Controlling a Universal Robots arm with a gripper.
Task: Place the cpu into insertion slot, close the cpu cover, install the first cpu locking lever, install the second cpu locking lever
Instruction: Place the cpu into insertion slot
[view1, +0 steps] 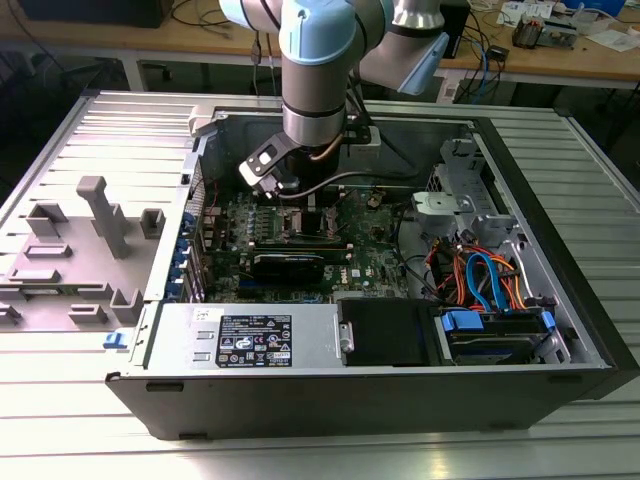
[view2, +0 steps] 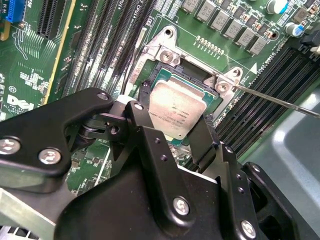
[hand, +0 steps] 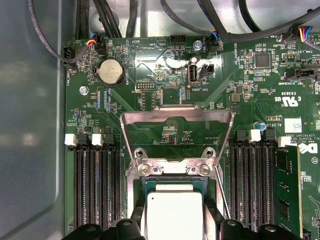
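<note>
Mid-frame, fingers (view2: 204, 142) are clamping cpu (view2: 177, 105) over insertion slot (view2: 192, 75): step 1/4 ongoing; cpu cover (hand: 177, 117) standing open, levers (view2: 280, 101) not yet done.

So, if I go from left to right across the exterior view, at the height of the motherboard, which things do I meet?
Grey plastic fixture blocks → blue clips → green motherboard → orange and blue cables → black case wall.

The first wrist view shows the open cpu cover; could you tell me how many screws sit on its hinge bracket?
2: first screw and second screw at opposite ends of the hinge bracket, between cpu cover and cpu. The tool may hide others.
</note>
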